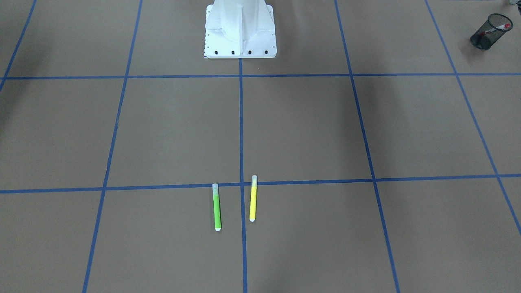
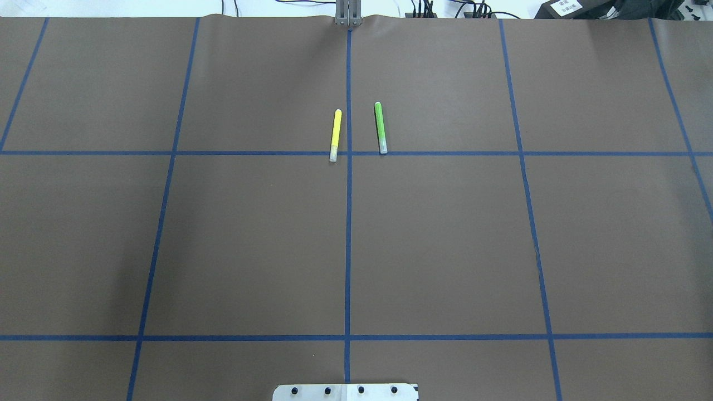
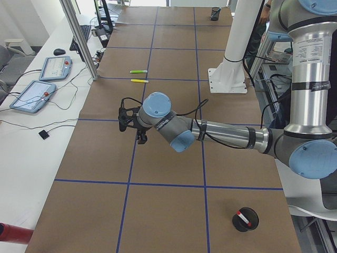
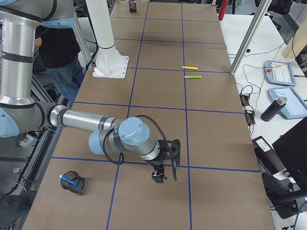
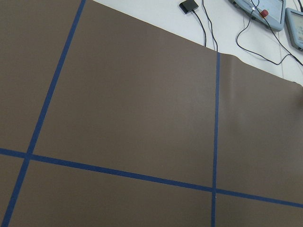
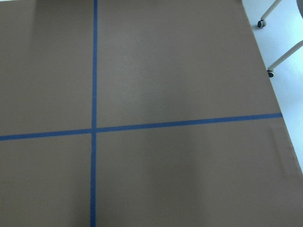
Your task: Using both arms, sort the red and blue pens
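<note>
Apparently the sorting is done, and I judge only a retreat of both arms is needed next
Near the worktop's robot-side edge the red pen sits in the left-corner cup and the blue pen in the right-corner cup; the left fingers and right fingers are spread

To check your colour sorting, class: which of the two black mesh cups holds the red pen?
The mesh cup at the table's end on the robot's left; a red-capped pen sits in it. The other cup holds a blue pen.
</note>
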You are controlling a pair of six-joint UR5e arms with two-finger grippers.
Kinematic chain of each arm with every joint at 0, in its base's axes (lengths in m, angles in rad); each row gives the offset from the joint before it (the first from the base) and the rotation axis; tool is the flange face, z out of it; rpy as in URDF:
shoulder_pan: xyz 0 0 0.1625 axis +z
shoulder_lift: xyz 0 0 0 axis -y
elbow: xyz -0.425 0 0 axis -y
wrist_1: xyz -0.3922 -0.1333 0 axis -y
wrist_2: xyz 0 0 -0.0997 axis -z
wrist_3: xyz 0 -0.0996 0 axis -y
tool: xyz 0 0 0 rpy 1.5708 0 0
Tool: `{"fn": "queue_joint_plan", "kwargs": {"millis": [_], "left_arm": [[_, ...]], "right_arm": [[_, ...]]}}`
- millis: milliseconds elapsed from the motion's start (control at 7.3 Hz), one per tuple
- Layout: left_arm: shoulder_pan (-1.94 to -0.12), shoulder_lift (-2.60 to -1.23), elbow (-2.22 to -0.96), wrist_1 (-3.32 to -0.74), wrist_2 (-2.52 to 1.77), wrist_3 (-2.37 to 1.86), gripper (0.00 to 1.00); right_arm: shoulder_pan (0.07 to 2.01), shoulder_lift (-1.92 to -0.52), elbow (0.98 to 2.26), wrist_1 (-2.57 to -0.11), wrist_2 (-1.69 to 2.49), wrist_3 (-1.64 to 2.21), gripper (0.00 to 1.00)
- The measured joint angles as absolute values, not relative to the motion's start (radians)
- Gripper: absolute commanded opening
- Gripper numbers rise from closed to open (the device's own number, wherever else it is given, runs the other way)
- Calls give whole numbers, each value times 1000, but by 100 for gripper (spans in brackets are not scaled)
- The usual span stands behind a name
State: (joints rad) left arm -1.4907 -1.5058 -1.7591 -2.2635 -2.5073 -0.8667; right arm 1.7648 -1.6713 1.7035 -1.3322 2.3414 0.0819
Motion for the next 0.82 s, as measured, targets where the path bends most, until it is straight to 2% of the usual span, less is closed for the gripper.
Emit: {"fn": "queue_joint_plan", "kwargs": {"millis": [411,822], "left_arm": [[-1404,-1504,-1752,-2240,-2452,-820,100],[-1401,-1509,-1755,-2033,-2411,-552,100]], "right_arm": [[1589,-1452,1708,-1570,2297,81,100],[1497,-1404,1760,-1694,2283,77,100]]}}
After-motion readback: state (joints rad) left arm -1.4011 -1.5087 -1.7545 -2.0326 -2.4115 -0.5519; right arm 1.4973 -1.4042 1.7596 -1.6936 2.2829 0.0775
